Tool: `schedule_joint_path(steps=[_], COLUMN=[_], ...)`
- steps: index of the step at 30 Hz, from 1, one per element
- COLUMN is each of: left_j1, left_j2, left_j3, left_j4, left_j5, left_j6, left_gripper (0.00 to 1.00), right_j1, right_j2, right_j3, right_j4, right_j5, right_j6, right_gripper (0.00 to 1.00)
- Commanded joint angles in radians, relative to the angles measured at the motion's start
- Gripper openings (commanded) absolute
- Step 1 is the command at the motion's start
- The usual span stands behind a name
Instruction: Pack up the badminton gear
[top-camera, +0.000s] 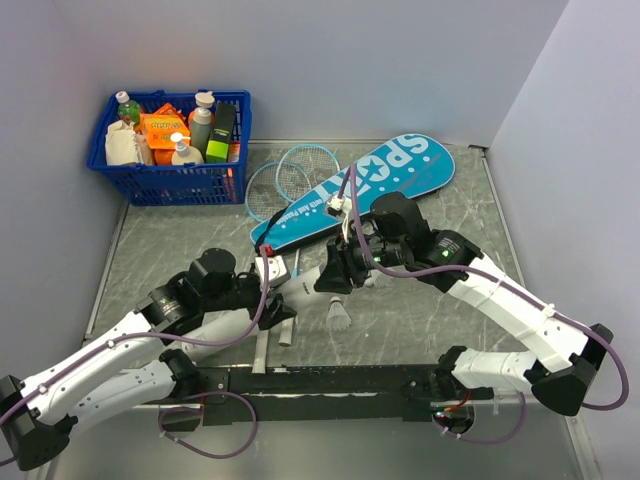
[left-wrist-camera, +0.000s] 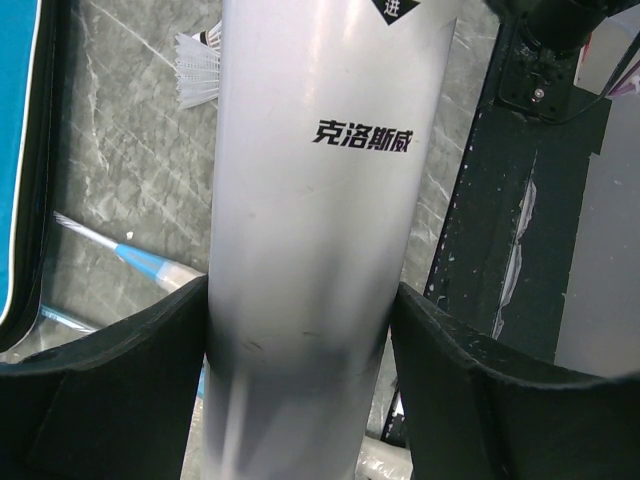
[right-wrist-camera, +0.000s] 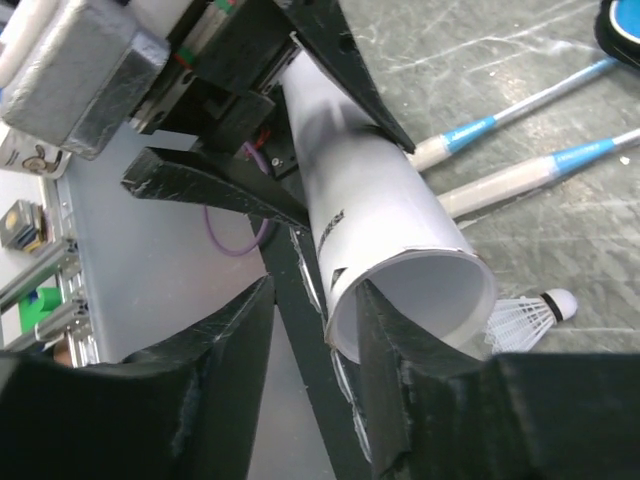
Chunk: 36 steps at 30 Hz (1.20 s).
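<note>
My left gripper (left-wrist-camera: 300, 340) is shut on a white shuttlecock tube (left-wrist-camera: 320, 200) printed with black characters; it holds the tube above the table (top-camera: 305, 287). My right gripper (right-wrist-camera: 315, 290) is at the tube's open mouth (right-wrist-camera: 420, 290). One finger (right-wrist-camera: 400, 350) reaches into the rim and the other (right-wrist-camera: 220, 340) stands apart outside, so the jaws are open. A white shuttlecock (right-wrist-camera: 530, 315) lies on the table just beyond the mouth (top-camera: 338, 316). Two racket handles (right-wrist-camera: 520, 178) with blue bands lie nearby. Their heads (top-camera: 300, 172) rest beside the teal bag (top-camera: 390, 180).
A blue basket (top-camera: 170, 185) of bottles and packets stands at the back left. Grey walls close the table on the left, back and right. A black rail (top-camera: 330, 380) runs along the near edge between the arm bases.
</note>
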Motion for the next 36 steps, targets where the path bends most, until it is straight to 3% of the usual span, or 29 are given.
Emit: schedule_joint_path(steps=[1, 6, 10, 12, 16, 21, 27, 28, 29, 36], left_j1=[-0.005, -0.005, -0.005, -0.007, -0.013, -0.025, -0.064, -0.079, -0.084, -0.114], left_j2=[-0.002, 0.043, 0.055, 0.066, 0.092, 0.133, 0.194, 0.205, 0.225, 0.264], left_j3=[0.058, 0.091, 0.079, 0.073, 0.068, 0.064, 0.093, 0.102, 0.117, 0.17], left_j4=[0.101, 0.134, 0.199, 0.233, 0.261, 0.285, 0.252, 0.237, 0.233, 0.197], left_j5=[0.016, 0.017, 0.049, 0.068, 0.112, 0.241, 0.269, 0.263, 0.258, 0.218], left_j6=[-0.028, -0.045, -0.072, -0.081, -0.083, -0.06, -0.006, 0.007, 0.012, 0.049], left_gripper=[0.01, 0.01, 0.07, 0.15, 0.42, 0.56, 0.8, 0.91, 0.96, 0.96], right_j1=[0.023, 0.023, 0.023, 0.023, 0.023, 0.023, 0.023, 0.023, 0.024, 0.023], right_j2=[-0.006, -0.028, -0.048, -0.054, -0.086, -0.111, -0.158, -0.164, -0.166, -0.181], right_j3=[0.013, -0.018, -0.045, -0.062, -0.078, -0.076, -0.07, -0.07, -0.068, -0.064], right_j4=[0.045, 0.053, 0.065, 0.071, 0.09, 0.084, 0.059, 0.056, 0.054, 0.031], right_j5=[-0.008, -0.001, 0.022, 0.02, 0.009, -0.037, -0.067, -0.069, -0.069, -0.066], right_j6=[0.007, 0.01, 0.018, 0.021, 0.027, 0.03, 0.022, 0.019, 0.019, 0.015], right_gripper=[0.41, 0.25, 0.0, 0.0, 0.0, 0.0, 0.0, 0.0, 0.0, 0.0])
